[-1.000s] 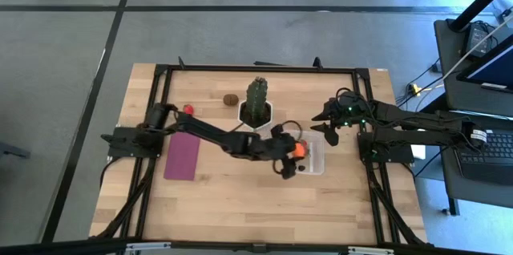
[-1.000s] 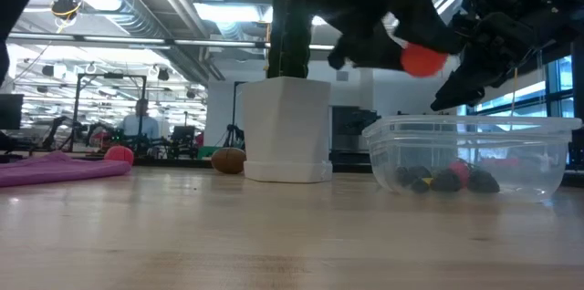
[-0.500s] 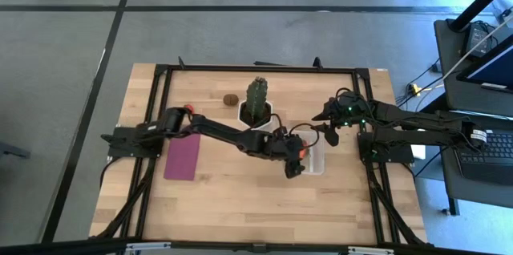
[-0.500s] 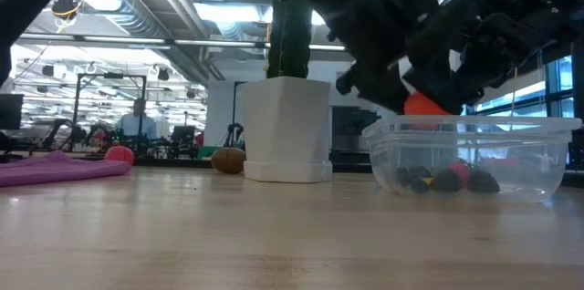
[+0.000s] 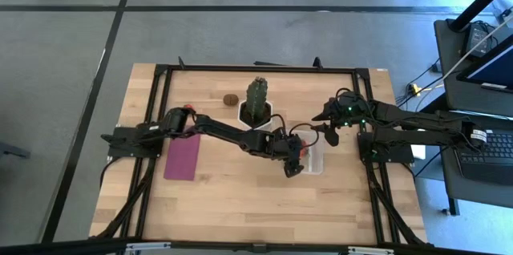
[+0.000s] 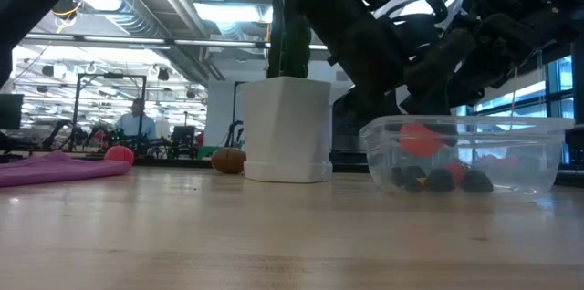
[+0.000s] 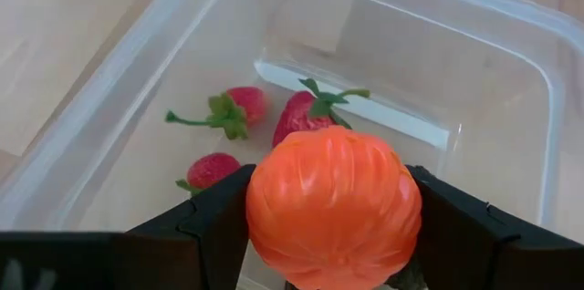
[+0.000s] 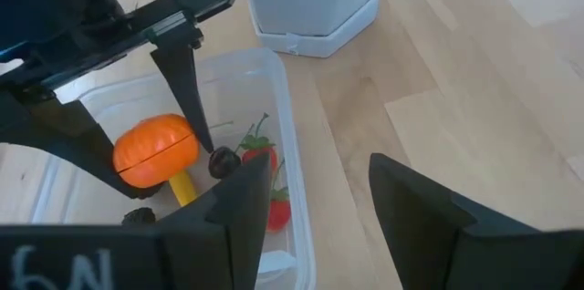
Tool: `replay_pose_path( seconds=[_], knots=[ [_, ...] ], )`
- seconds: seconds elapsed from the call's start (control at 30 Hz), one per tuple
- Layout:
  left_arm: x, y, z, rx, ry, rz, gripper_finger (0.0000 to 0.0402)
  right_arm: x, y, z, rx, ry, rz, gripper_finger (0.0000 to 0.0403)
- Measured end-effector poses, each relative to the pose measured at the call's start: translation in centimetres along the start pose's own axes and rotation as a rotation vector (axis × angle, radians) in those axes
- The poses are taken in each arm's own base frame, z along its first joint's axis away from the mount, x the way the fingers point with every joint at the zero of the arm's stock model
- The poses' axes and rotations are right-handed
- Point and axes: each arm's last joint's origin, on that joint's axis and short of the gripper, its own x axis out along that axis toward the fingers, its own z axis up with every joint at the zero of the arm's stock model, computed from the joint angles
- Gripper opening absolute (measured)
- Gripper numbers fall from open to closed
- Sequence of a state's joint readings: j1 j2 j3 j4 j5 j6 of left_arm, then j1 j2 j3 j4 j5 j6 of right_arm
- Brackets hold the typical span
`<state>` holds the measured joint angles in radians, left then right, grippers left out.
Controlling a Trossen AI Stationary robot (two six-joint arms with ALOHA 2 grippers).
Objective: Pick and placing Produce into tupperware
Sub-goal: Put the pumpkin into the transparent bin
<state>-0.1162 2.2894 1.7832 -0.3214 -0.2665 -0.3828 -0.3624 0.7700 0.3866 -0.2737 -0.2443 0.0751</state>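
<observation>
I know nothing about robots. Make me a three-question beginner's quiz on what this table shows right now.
1. True or false: the left tool holds an orange pumpkin inside the clear box.
2. Which sits beside the purple mat? A) red ball B) banana C) spoon
3. Fill in: the cactus stands in a ____ pot.

Key: 1 true; 2 A; 3 white.

Left arm hides most of tupperware (image 5: pixel 315 161) overhead; contents perhaps indistinct.
</observation>
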Motion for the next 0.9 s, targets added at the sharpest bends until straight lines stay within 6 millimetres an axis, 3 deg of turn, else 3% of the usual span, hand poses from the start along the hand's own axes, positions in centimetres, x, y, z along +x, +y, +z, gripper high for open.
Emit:
replay_pose_path(
  seconds=[0.9],
  knots=[
    [-0.08,-0.07,0.01,0.080,-0.003,0.002,0.0260,0.00,0.00,-0.01,-0.001,0.002,0.000,0.0188]
  ],
)
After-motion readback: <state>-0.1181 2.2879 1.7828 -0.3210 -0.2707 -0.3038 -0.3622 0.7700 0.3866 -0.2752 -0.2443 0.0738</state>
